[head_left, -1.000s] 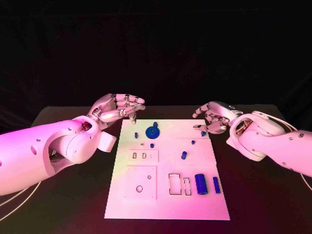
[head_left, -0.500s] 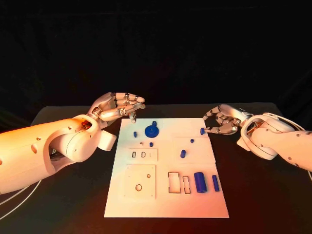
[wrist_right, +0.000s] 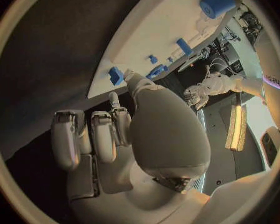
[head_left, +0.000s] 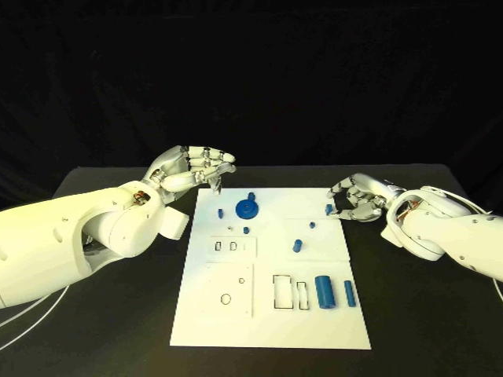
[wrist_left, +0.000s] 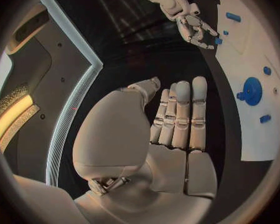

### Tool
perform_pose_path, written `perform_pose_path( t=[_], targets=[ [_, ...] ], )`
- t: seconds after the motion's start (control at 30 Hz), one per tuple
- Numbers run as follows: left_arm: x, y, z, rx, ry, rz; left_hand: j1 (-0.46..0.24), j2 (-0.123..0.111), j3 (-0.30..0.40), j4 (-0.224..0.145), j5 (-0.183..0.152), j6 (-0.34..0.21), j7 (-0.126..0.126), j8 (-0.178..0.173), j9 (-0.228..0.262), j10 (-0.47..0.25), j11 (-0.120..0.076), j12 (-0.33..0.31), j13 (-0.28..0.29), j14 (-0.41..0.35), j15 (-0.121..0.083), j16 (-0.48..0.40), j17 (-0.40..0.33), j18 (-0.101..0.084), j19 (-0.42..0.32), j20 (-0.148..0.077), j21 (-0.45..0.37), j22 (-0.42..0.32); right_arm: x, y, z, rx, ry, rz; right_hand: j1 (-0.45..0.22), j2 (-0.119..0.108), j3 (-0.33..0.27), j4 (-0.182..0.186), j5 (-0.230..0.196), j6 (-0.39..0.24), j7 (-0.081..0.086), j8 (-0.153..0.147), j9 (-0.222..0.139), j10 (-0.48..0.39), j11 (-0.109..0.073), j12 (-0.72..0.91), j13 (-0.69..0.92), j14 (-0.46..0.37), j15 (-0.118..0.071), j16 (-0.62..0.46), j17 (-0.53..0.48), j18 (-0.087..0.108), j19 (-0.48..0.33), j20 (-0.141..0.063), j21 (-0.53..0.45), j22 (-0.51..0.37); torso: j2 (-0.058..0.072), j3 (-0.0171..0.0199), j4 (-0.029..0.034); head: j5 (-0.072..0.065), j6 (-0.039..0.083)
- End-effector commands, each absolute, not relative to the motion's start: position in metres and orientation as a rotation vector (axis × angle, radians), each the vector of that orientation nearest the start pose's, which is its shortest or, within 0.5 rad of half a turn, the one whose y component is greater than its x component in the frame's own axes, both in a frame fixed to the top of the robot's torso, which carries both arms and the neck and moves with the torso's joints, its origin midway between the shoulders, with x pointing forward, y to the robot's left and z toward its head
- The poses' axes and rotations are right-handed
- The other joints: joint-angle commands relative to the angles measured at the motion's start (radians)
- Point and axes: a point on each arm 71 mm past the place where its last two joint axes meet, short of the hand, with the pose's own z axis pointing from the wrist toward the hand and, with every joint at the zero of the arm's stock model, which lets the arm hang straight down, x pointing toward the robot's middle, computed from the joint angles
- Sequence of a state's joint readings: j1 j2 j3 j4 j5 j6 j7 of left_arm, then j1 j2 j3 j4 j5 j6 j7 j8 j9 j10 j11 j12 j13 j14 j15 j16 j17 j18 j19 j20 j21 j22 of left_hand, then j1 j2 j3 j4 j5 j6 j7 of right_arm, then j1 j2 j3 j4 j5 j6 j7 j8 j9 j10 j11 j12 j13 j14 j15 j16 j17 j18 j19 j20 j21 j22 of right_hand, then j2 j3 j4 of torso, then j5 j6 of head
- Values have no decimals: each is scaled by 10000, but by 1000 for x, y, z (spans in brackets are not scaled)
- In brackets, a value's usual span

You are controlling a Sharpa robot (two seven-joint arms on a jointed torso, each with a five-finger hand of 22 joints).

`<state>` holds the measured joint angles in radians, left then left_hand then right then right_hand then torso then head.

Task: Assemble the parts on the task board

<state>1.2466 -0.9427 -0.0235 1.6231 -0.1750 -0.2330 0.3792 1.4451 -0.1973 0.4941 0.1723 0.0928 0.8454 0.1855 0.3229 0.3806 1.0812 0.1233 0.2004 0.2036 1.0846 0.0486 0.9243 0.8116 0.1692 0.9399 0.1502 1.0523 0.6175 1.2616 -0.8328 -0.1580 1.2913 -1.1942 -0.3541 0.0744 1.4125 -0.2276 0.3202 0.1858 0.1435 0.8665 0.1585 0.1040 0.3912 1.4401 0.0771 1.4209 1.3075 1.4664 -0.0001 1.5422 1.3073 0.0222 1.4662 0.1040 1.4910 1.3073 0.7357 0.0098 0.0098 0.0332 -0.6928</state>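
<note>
Currently, status by item:

Task board [head_left: 269,314]: a white plate is seen in the middle of the black table [head_left: 433,330], its long axis running away from the robot.

Right hand [head_left: 357,198]: placed just off the far right corner of the board. Fingers are curled inward and narrow; nothing is seen held in them. In the right wrist view the thumb tip is seen close to a small blue part.

Small blue part [head_left: 328,210]: located at the far right edge of the board, immediately beside the right fingertips, on their board side. Whether contact is made cannot be told.

Left hand [head_left: 195,169]: raised near the far left corner of the board, fingers drawn together. Whether anything is pinched cannot be told.

Blue gear [head_left: 247,209]: located on the far part of the board, nearer the left hand.

Blue cylinder [head_left: 324,293]: laid on the near right part of the board, long axis along the board's length, beside a slimmer blue bar [head_left: 349,293] and two rectangular slots.

Governing relation: the small blue part lies toward the board centre from the right fingers; the right hand is by far the nearer. A short inward reach is judged sufficient.
</note>
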Motion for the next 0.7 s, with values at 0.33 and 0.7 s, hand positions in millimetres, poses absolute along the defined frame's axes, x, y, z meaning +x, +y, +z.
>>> perform_pose_path(
  t=[0.33,0.7],
  targets=[
    [475,219,-139,-8459,14668,-16193,-31,48,76,-10,-37,-39,-7,-20,33,-59,-28,88,23,-52,18,-57,-13,92,-81,-21,57,21,523,-264,-209,290,17030,6282,170,342,278,24,253,557,6,188,105,62,-29,68,1154,898,9,58,2013,-8,573,28,28,2037,-1,8,-2,72,-29],
    [475,219,-139,-8460,14668,-16172,-29,49,78,-12,-37,-39,-7,-20,34,-59,-29,89,23,-52,18,-58,-13,92,-83,-21,57,20,522,-260,-217,314,17223,6268,138,369,448,16,301,890,-65,332,148,117,-85,115,1209,904,-44,66,2037,-23,608,-12,79,2083,-7,3,-14,108,-84]
  ],
)
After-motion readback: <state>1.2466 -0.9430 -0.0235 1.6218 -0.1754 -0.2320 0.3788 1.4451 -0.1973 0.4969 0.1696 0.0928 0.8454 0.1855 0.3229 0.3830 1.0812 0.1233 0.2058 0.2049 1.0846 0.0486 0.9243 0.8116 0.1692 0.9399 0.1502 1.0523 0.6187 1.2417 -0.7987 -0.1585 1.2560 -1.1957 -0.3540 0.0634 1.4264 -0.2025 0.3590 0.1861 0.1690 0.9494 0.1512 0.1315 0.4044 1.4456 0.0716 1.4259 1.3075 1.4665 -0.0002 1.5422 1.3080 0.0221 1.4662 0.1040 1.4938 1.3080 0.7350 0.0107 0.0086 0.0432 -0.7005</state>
